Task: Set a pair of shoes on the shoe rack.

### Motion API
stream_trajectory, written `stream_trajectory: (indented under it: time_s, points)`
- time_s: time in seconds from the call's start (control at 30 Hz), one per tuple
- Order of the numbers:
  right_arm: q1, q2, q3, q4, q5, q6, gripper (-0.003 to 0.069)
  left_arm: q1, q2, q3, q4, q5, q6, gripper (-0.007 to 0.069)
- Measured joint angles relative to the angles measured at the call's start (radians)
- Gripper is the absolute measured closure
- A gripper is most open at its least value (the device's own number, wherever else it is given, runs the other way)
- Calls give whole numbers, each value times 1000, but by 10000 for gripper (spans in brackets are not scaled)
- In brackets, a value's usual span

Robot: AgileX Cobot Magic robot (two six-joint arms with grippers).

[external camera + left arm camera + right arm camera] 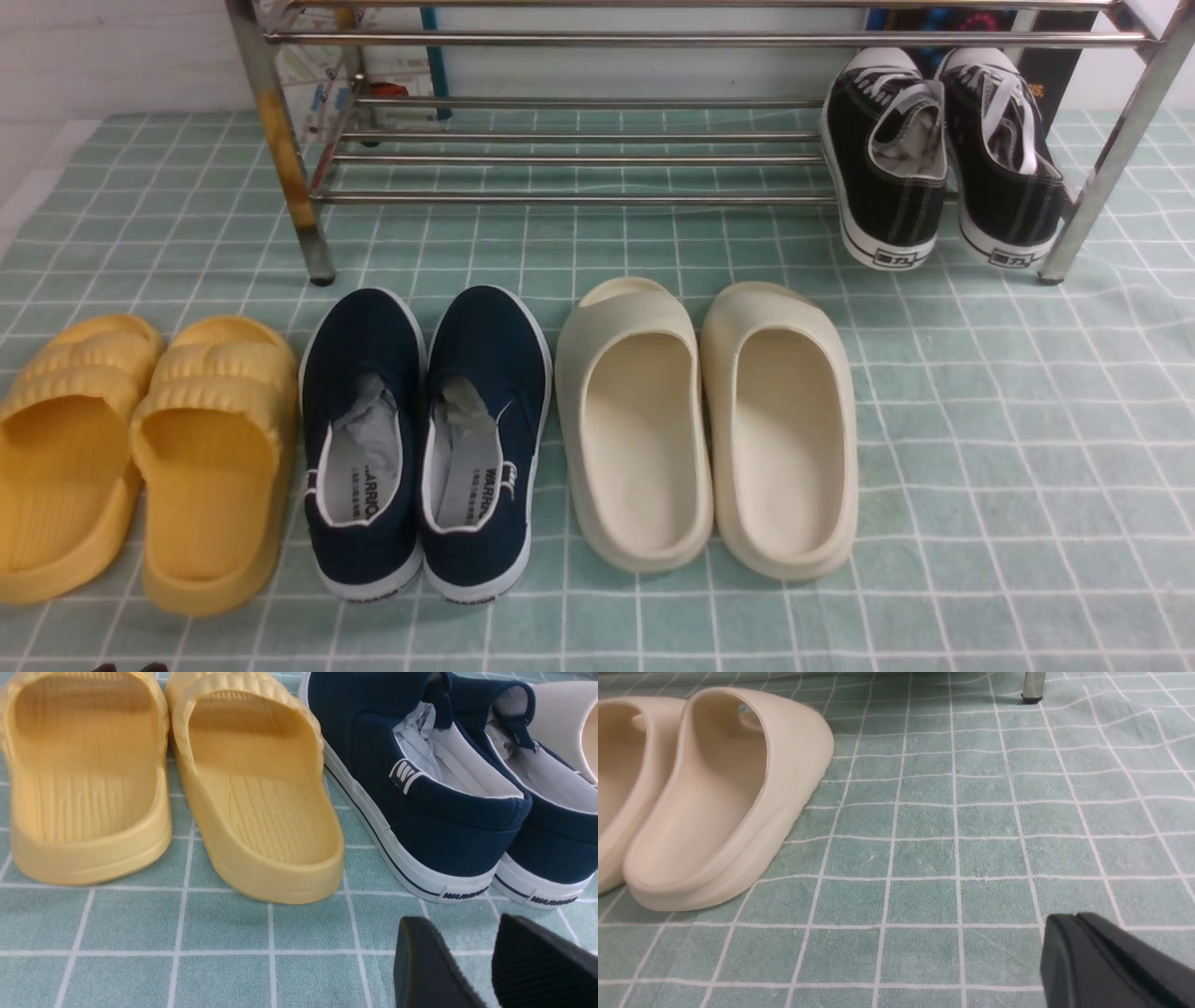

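- Sneakers — black pair rests on shoe rack, lower shelf, right end, heels overhanging
- Left gripper fingers apart, empty; right gripper pressed together, empty
- Placement looks done — no further move seems needed

Left end effector: fingers apart with a clear gap, holding nothing, low over the cloth. Right end effector: fingers pressed together, nothing between them, also low. Neither arm shows in the front view beyond a dark sliver at the bottom edge.
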Motion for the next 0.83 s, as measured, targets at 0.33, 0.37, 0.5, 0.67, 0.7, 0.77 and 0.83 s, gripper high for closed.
stream_trajectory:
  time_s: [0.33,0.37,0.5,0.67,0.7,0.77,0.83]
  points:
    - [0,0,0,0,0,0,643,0,0,0,0,0,0,386]
    - [0,0,0,0,0,0,641,0,0,0,0,0,0,386]
    - [0,0,0,0,0,0,638,0,0,0,0,0,0,386]
    - [0,0,0,0,0,0,635,0,0,0,0,0,0,386]
    - [0,0,0,0,0,0,634,0,0,0,0,0,0,386]
    - [0,0,0,0,0,0,633,0,0,0,0,0,0,386]
    - [0,0,0,0,0,0,631,0,0,0,0,0,0,386]
